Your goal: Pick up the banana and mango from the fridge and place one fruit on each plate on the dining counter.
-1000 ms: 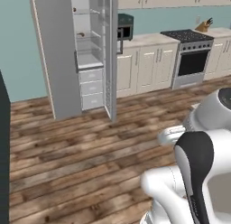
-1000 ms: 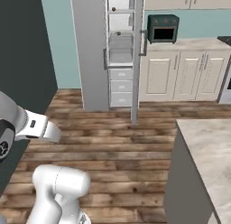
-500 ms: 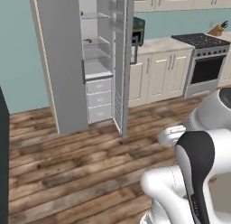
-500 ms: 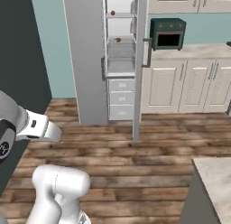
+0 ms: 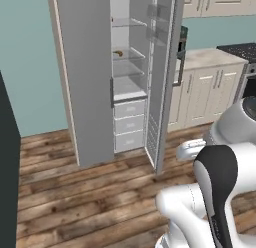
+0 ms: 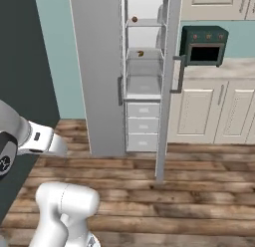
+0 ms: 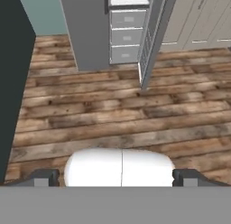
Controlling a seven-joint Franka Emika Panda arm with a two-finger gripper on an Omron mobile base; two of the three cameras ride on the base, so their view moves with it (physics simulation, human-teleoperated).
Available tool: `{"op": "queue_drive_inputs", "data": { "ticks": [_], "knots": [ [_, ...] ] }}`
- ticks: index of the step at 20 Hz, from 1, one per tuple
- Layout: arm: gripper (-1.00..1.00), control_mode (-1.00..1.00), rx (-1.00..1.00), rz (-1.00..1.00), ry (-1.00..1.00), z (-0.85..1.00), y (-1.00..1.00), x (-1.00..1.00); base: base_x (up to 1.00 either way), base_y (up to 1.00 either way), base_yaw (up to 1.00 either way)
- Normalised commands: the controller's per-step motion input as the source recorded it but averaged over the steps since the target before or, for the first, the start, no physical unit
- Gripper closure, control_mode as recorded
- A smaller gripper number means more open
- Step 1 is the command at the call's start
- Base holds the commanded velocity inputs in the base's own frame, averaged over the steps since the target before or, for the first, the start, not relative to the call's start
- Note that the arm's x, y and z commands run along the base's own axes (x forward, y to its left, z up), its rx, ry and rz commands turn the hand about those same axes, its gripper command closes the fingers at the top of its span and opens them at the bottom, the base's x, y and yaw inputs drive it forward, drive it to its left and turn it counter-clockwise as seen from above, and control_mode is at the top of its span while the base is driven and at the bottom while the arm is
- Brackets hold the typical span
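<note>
The grey fridge (image 5: 85, 92) stands open ahead, its white shelves and drawers showing; it also appears in the right base view (image 6: 94, 91) and at the top of the hand view (image 7: 90, 38). A small roundish brown fruit, the mango (image 6: 134, 19), sits on an upper glass shelf. One shelf lower lies a small yellowish thing, likely the banana (image 6: 140, 54), also seen from the left (image 5: 118, 53). My gripper (image 7: 116, 179) is open and empty, hanging over the wooden floor well short of the fridge. The plates and the dining counter are out of view.
The fridge's right door (image 5: 165, 92) juts out edge-on toward me. Right of it run cream cabinets (image 6: 199, 116) with a dark green countertop oven (image 6: 204, 44), and a stove (image 5: 247, 67) further right. A dark tall panel (image 5: 7, 167) stands at the left. Wooden floor (image 7: 113, 110) lies between.
The base has driven toward the fridge, so the whole scene shifted: the fridge is larger and nearer the middle. The gripper has stayed open.
</note>
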Motion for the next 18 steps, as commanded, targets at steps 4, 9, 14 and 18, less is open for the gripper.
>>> {"op": "queue_drive_inputs", "data": {
  "ticks": [4, 9, 14, 18],
  "knots": [
    [-1.0, 1.0, 0.0, 0.0, 0.0, 0.0, 0.0, 0.0, 1.0, 0.0, 0.19],
    [-1.0, 1.0, 0.0, 0.0, 0.0, 0.0, 0.0, 0.0, 0.82, 0.02, -0.01],
    [-1.0, 1.0, 0.0, 0.0, 0.0, 0.0, 0.0, 0.0, 0.61, 0.0, -0.13],
    [-1.0, 1.0, 0.0, 0.0, 0.0, 0.0, 0.0, 0.0, 0.76, 0.0, -0.22]
  ]
}}
